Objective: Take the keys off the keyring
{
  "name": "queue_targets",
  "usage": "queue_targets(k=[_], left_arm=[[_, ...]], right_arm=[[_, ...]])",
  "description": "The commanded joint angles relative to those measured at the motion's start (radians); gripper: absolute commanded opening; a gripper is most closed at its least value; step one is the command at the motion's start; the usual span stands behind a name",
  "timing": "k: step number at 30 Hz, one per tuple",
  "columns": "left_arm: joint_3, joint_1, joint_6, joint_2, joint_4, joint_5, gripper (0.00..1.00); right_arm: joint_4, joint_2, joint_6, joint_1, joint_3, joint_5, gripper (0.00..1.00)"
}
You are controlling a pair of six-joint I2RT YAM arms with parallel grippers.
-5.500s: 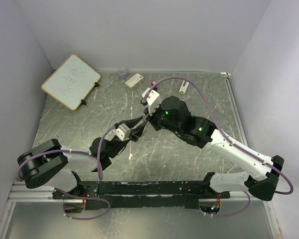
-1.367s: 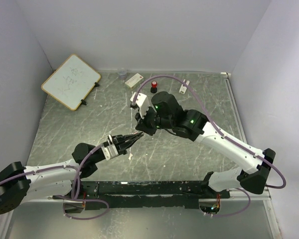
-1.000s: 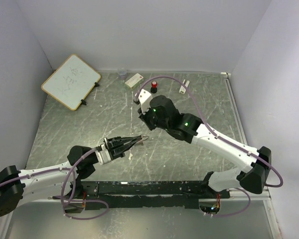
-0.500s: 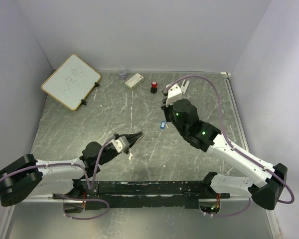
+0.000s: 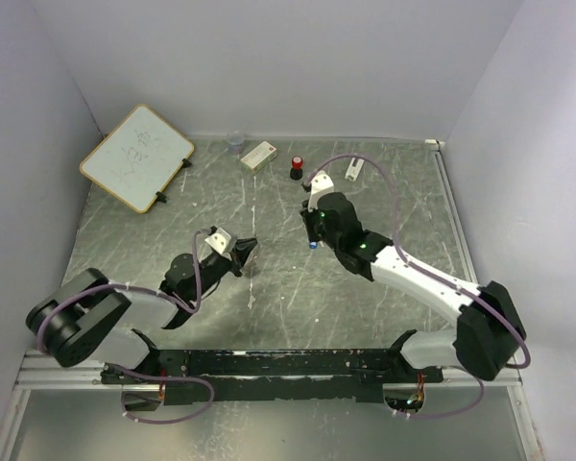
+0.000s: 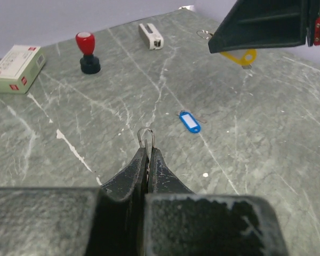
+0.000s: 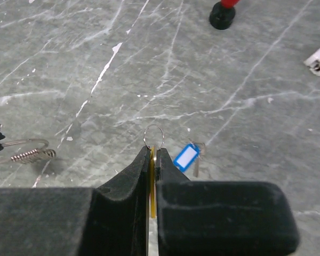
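Though you are not finished, left claw (image 6: 148, 150): clamped shut on a thin wire loop, probably the keyring (image 6: 145, 129), toward the near edge.
Done: blue-headed key (image 6: 190, 121) lies loose mid-counter, off the keyring.
Right claw (image 7: 152, 153): pinching the yellow-headed key (image 6: 239, 55) mid-counter; a small ring (image 7: 144, 136) through its head stays on.
Materials: glossy plastic heads, springy steel wire, veined stone counter (image 5: 173, 211).

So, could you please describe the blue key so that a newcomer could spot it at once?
Look at the middle of the grey marbled table. The blue key lies flat there, loose, close by the right claw. It is the only blue thing; the yellow key is pinched in that claw.
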State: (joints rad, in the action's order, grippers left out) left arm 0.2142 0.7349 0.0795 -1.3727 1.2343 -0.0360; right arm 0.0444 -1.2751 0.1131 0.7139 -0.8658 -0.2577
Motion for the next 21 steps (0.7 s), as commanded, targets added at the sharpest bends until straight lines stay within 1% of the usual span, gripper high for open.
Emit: queue_targets(k=[1, 6, 9, 11, 12, 14, 18, 21], left_arm=[[-0.008, -0.064, 0.1, -0.106, 0.203, -0.082, 0.07], [-0.007, -0.14, 0.169, -0.28, 0.365, -0.134, 0.07], [-0.01, -0.196, 0.236, -0.395, 0.507, -0.176, 0.07], [-0.01, -0.223, 0.262, -0.472, 0.566, -0.188, 0.07], [-0.006, -0.235, 0.292, -0.491, 0.572, -0.19, 0.07], [0.004, -0.246, 0.306, -0.521, 0.572, -0.193, 0.07], [0.009, -0.25, 0.298, -0.538, 0.573, -0.168, 0.07], [0.002, -0.252, 0.283, -0.527, 0.57, -0.12, 0.09]], right_arm=[[-0.152, -0.086, 0.02, -0.02, -0.002, 0.083, 0.0], [-0.219, -0.19, 0.025, -0.024, -0.034, 0.139, 0.0], [-0.261, -0.239, 0.025, -0.025, -0.044, 0.151, 0.0], [-0.287, -0.275, 0.024, -0.025, -0.047, 0.154, 0.0], [-0.296, -0.289, 0.025, -0.025, -0.051, 0.154, 0.0], [-0.306, -0.321, 0.024, -0.025, -0.061, 0.161, 0.0], [-0.327, -0.378, 0.021, -0.025, -0.084, 0.171, 0.0], [-0.351, -0.421, 0.016, -0.025, -0.095, 0.18, 0.0]])
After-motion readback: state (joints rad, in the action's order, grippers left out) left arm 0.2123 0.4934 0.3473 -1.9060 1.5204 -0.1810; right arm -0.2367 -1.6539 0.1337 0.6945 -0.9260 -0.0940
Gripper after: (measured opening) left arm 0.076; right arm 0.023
